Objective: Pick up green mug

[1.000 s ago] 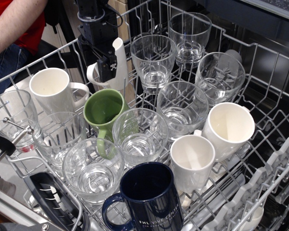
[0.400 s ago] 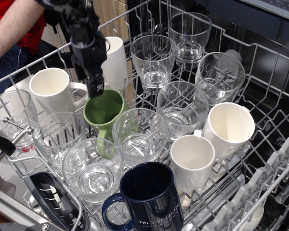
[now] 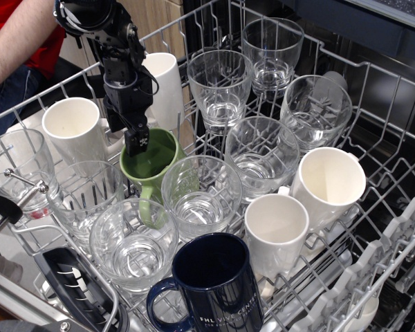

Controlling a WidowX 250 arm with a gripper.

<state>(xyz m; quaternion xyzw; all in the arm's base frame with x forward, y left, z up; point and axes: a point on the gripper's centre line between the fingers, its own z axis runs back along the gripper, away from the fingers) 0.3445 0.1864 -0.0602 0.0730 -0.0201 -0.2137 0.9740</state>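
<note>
Overhead view of a dishwasher rack (image 3: 394, 166): green mug (image 3: 154, 164) stands left of centre, wedged between a white mug (image 3: 75, 129) and clear glasses (image 3: 200, 196). Tool (image 3: 137, 143) hangs at the mug's rear-left rim, one finger apparently inside; whether it is spread or clamped cannot be told. Risks: glossy rim slipping, or neighbouring glasses being knocked during lifting.

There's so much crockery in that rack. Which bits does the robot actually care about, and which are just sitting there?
In the job: green mug; gripper, poised at its rim.

Just sitting there: navy mug, white mugs, clear glasses, dish rack.
</note>
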